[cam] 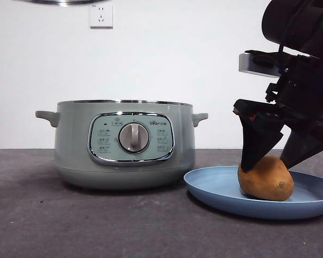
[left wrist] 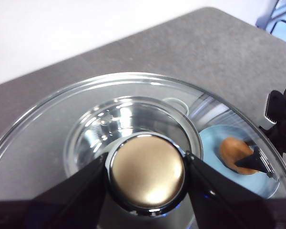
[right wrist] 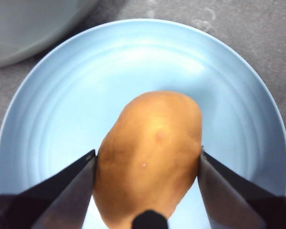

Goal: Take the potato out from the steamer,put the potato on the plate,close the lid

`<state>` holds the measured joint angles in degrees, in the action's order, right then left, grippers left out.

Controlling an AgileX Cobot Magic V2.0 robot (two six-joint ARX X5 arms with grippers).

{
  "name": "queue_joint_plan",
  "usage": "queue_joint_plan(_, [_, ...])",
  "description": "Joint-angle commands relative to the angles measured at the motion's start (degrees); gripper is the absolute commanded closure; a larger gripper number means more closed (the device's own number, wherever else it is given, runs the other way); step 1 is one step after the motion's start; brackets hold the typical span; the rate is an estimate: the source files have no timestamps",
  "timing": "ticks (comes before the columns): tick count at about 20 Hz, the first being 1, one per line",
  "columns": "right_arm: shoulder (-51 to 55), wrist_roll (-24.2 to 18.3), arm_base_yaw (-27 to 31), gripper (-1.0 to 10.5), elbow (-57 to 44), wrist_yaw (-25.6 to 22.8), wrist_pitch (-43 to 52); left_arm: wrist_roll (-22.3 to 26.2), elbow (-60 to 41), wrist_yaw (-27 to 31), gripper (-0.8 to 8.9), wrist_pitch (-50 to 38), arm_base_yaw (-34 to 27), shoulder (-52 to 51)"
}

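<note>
The orange-brown potato (cam: 265, 180) (right wrist: 150, 148) rests on the blue plate (cam: 215, 188) (right wrist: 133, 62), just right of the sage-green steamer (cam: 124, 145). My right gripper (cam: 265, 164) (right wrist: 148, 157) comes down over the potato with a jaw pressed against each side. The steamer stands uncovered. My left gripper (left wrist: 147, 167) is shut on the knob of the glass lid (left wrist: 133, 95), held high above the pot. In the front view only the lid's chrome rim (cam: 59, 1) shows, at the top edge. Through the glass I see the potato (left wrist: 233, 148) and the plate (left wrist: 209, 143).
The pot's rounded wall (right wrist: 24, 24) lies close beside the plate. A dark grey table (cam: 43, 215) runs in front of both, with a white wall and a socket (cam: 101, 15) behind. The right arm's dark body (cam: 301, 80) fills the upper right.
</note>
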<state>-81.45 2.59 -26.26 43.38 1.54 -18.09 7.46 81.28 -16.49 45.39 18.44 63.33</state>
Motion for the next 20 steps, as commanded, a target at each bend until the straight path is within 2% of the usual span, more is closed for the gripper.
queue_joint_plan(1, [-0.7,1.2,0.7,8.7,-0.6,0.0,-0.4,0.4,0.5,-0.5,8.22,-4.9,1.3,2.8])
queue_joint_plan(2, [-0.7,2.1,1.0,7.4,-0.6,0.0,-0.7,0.9,0.5,-0.5,8.22,-5.9,1.8,4.2])
queue_joint_plan(4, [-0.7,3.0,1.2,3.6,-0.6,0.0,-0.8,1.8,0.5,-0.4,8.22,-8.2,2.7,7.7])
queue_joint_plan(5, [-0.6,2.9,1.2,2.9,-0.6,-0.2,-0.7,1.9,0.5,-0.4,8.22,-9.4,3.0,9.3])
queue_joint_plan(12, [3.9,3.3,1.2,2.8,0.7,-0.4,-0.6,3.3,0.5,-0.3,8.22,-18.4,4.0,20.9])
queue_joint_plan(18, [16.5,4.0,1.2,2.9,1.9,-0.7,-2.8,3.7,0.5,-0.3,8.22,-22.1,4.4,28.1])
queue_joint_plan(20, [21.0,4.2,1.2,2.9,1.9,-2.2,-3.7,3.7,0.5,-0.2,8.22,-23.3,4.5,29.6])
